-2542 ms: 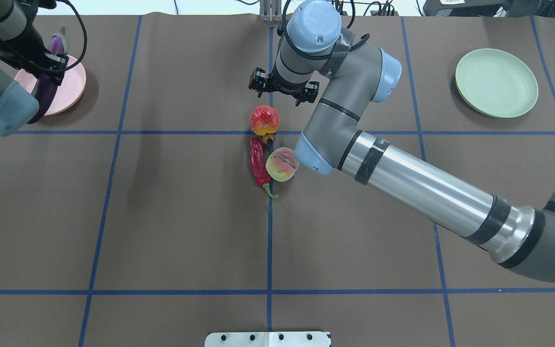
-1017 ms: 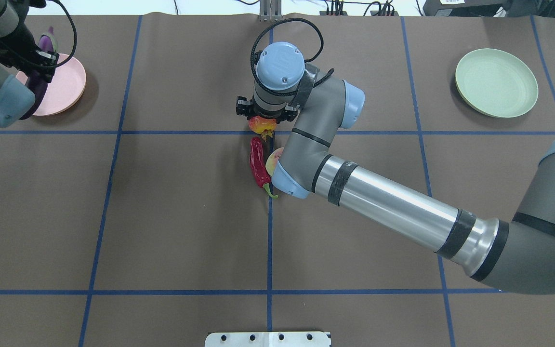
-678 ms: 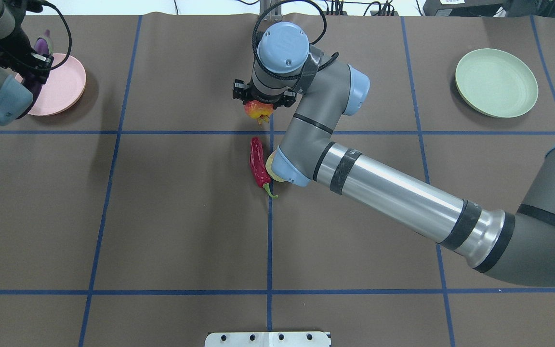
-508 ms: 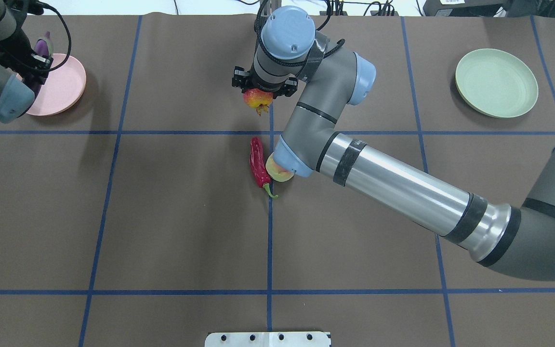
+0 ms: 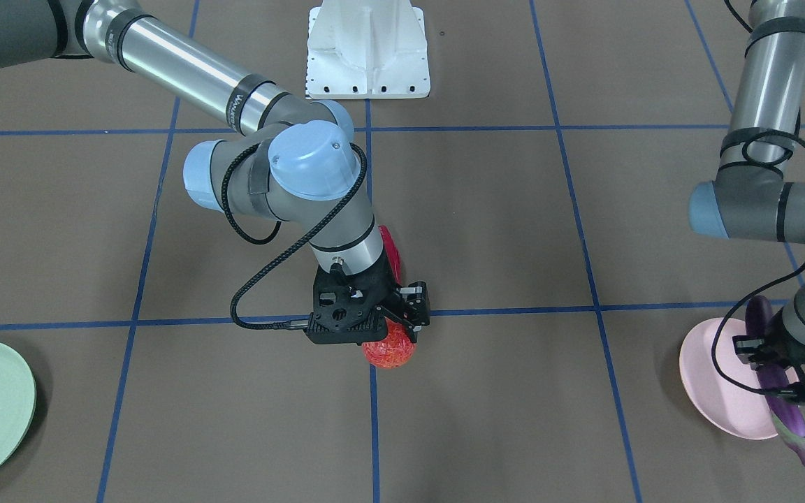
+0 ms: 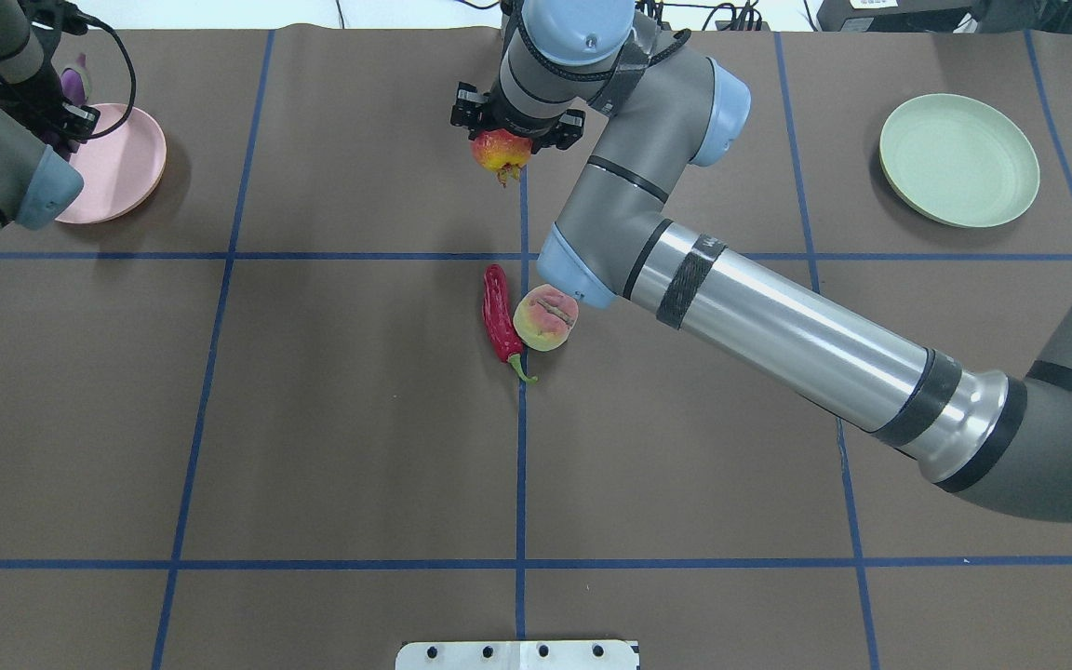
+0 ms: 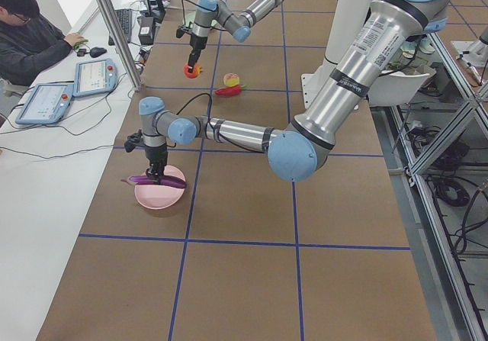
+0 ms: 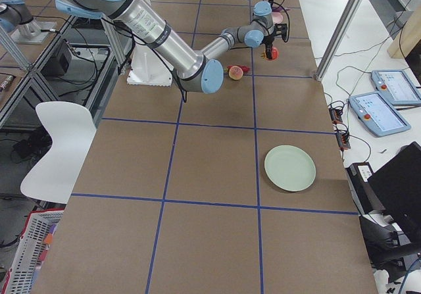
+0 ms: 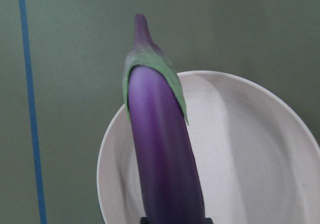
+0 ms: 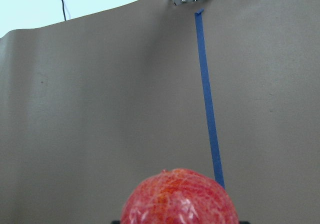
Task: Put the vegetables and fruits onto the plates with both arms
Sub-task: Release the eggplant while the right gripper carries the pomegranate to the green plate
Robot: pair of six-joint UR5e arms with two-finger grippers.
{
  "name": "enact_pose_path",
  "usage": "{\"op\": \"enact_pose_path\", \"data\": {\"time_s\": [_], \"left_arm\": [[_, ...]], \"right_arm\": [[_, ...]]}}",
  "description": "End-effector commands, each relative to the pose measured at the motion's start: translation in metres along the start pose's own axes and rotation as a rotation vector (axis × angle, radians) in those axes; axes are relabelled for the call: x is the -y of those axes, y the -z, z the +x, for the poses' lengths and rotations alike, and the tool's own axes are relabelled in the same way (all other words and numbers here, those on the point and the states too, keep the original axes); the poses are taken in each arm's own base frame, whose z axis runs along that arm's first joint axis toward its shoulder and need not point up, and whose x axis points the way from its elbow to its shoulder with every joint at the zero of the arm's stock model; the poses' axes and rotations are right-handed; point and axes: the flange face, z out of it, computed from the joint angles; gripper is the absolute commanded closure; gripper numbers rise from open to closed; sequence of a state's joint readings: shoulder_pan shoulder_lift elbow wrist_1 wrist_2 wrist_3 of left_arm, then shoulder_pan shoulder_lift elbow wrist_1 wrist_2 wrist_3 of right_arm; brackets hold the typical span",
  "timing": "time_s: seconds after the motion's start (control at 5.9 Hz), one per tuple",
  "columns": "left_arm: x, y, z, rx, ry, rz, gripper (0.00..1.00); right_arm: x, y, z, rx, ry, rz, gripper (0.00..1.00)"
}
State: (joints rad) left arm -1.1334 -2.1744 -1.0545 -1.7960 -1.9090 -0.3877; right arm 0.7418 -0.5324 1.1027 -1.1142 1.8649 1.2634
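My right gripper [image 5: 383,334] is shut on the mottled red pomegranate [image 6: 497,151] and holds it above the table, near the far middle. The pomegranate [image 10: 179,199] fills the bottom of the right wrist view. The red chili [image 6: 499,321] and the peach [image 6: 545,318] lie side by side at the table's centre. My left gripper [image 5: 787,381] is shut on the purple eggplant [image 9: 162,154], which hangs just over the far left rim of the pink plate [image 6: 122,158]. The mint green plate [image 6: 959,158] sits bare at the far right.
The white base block [image 5: 367,49] stands at the robot's edge of the table. A metal bracket [image 6: 519,23] sits at the far edge on the centre line. A person [image 7: 30,36] sits at a side desk with tablets [image 7: 93,75].
My right gripper came down over the pomegranate, shut on it and lifted it toward the far edge. The left arm lowered the eggplant over the pink plate.
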Motion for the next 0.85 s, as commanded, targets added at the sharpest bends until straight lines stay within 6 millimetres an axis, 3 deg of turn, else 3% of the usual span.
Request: {"op": "enact_pose_path", "data": {"time_s": [0.0,0.17,0.34,0.51,0.68], "left_arm": [[0.007,-0.008,0.012,0.027,-0.012,-0.002,0.67],[0.005,-0.017,0.021,0.028,-0.035,0.018,0.26],[0.000,-0.035,0.017,0.025,-0.050,0.053,0.01],[0.002,-0.032,0.017,0.023,-0.048,0.061,0.00],[0.011,-0.015,0.011,0.013,-0.037,0.074,0.00]], "right_arm": [[0.024,0.016,0.010,0.012,-0.007,-0.005,1.00],[0.028,0.020,0.010,0.018,0.013,0.001,1.00],[0.037,0.028,0.012,0.022,0.013,0.013,1.00],[0.047,0.035,0.016,0.028,0.015,0.011,1.00],[0.067,0.048,0.030,0.036,0.013,-0.001,1.00]]}}
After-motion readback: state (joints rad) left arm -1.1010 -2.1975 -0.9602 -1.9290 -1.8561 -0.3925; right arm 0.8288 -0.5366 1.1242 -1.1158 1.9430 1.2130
